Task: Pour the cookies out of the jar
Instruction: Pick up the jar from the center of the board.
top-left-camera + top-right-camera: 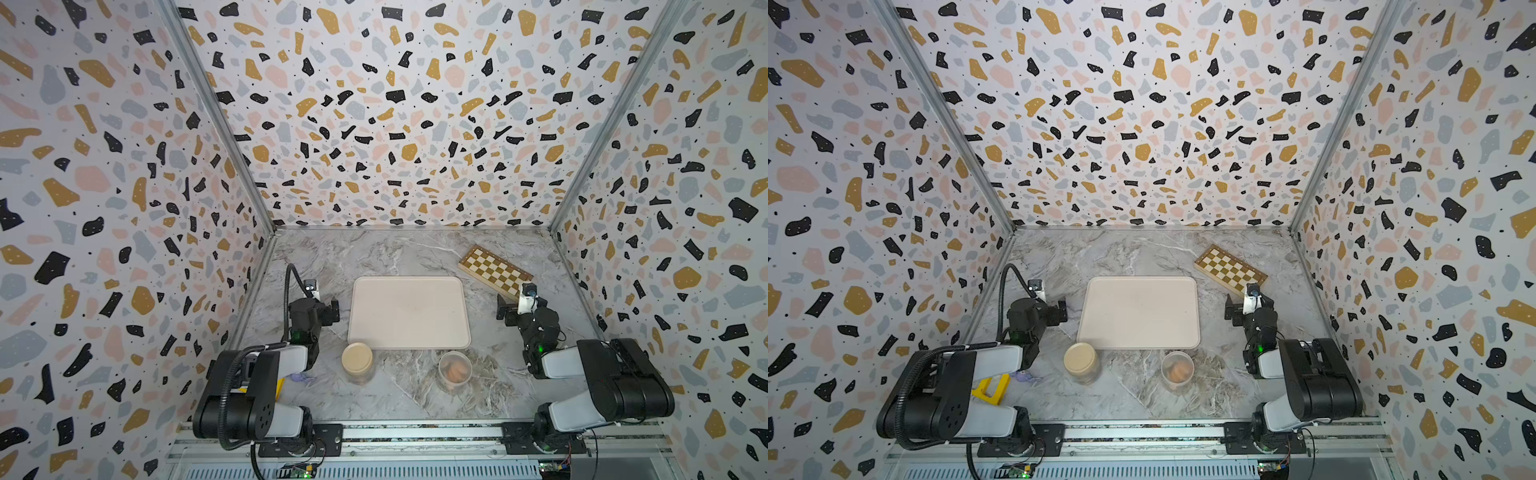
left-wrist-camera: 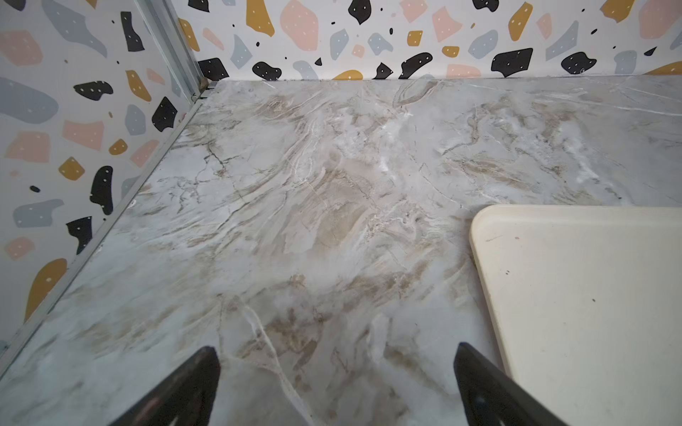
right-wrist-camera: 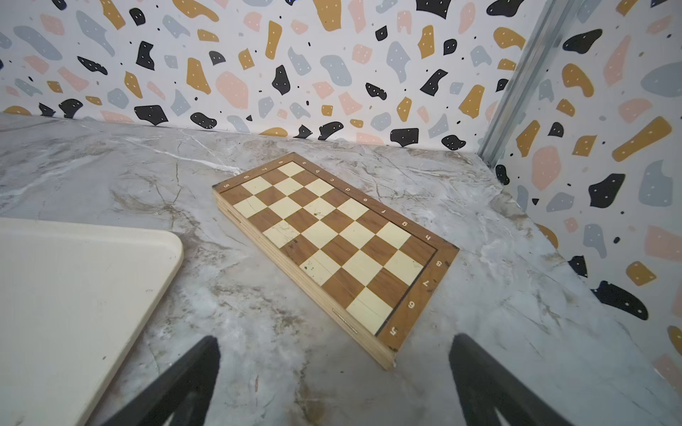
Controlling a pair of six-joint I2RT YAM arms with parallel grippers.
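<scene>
While nothing is gripped, step: pour not begun; approach pending.
Left gripper (image 2: 336, 348): jaws wide, empty, beside the tray.
Tan-lidded clear jar (image 1: 357, 359): upright; contents unclear.
Cream rectangular plastic tray (image 1: 409, 291): bare.
Clear round jar (image 1: 455, 353): upright, seemingly lidless, holding golden-brown cookies (image 1: 452, 370).
Right gripper (image 3: 334, 339): wide, empty.
Next move: grip that jar, tip it over the tray.

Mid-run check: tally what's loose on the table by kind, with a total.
Jars: 2, lidded jar and open jar holding cookies
Tray: 1
Chessboard: 1
Yellow piece: 1
Purple piece: 1
Total: 6
</scene>
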